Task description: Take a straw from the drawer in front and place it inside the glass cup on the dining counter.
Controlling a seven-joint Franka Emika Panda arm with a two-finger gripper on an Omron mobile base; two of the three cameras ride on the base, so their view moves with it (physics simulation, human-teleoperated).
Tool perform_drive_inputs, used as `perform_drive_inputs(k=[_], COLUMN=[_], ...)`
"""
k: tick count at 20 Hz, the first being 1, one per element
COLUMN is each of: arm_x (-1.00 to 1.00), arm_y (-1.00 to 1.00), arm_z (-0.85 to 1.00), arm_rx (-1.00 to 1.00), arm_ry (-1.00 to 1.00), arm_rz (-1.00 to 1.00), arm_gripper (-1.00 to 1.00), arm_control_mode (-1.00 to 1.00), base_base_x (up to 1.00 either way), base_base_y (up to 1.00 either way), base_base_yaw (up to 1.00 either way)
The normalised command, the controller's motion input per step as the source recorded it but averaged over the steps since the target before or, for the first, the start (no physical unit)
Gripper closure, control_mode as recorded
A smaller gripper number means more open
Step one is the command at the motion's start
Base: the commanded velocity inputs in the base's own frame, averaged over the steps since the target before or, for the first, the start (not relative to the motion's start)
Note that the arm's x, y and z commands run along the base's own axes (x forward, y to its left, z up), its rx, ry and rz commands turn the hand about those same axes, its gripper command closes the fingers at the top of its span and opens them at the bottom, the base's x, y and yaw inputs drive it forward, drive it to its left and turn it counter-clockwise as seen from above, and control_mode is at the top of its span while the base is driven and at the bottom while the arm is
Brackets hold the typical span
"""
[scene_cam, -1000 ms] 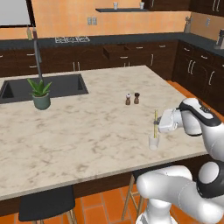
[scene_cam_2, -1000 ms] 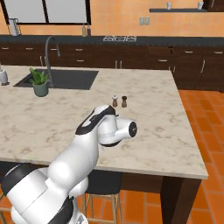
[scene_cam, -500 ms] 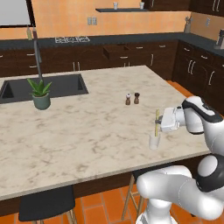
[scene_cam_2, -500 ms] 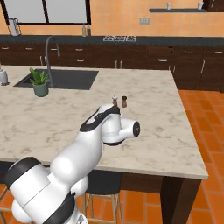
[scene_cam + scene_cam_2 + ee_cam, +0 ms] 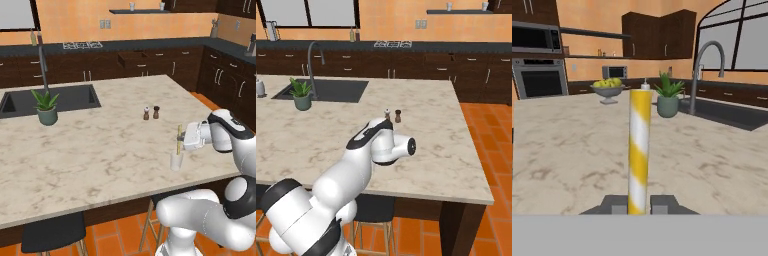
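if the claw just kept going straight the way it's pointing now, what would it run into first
Probably nothing close. The claw, shut on the straw, points level across the dining counter rather than down. Next in that line seems to be the potted plant or fruit bowl, though depth is unclear.

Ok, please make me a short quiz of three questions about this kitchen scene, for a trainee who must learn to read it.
1. True or false: the straw stands upright between the pincer fingers.
2. Where is the glass cup? A) in the sink B) on the dining counter, under the straw C) on the floor
3. Fill in: the potted plant stands beside the ____.

Key: 1 true; 2 B; 3 sink.
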Motion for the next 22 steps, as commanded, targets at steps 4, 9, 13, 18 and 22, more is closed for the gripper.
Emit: perform_drive_inputs(k=[4,9,13,18,22], arm_x=[-0.02,0.0,0.0,0.0,0.0], arm_y=[0.0,0.0,-0.01,-0.05,-0.14], arm_z=[0.05,-0.03,-0.23,-0.19,-0.11], arm_rx=[0.0,0.0,0.01,0.02,0.01], arm_ry=[0.0,0.0,0.0,-0.01,-0.03], arm_rz=[0.02,0.02,0.04,0.05,0.07], arm_gripper=[1.0,1.0,1.0,1.0,1.0], arm_control_mode=[-1.0,-1.0,-1.0,-1.0,-1.0], base_base_x=[0.0,0.0,0.0,0.0,0.0], base_base_y=[0.0,0.0,0.0,0.0,0.0], base_base_yaw=[0.0,0.0,0.0,0.0,0.0])
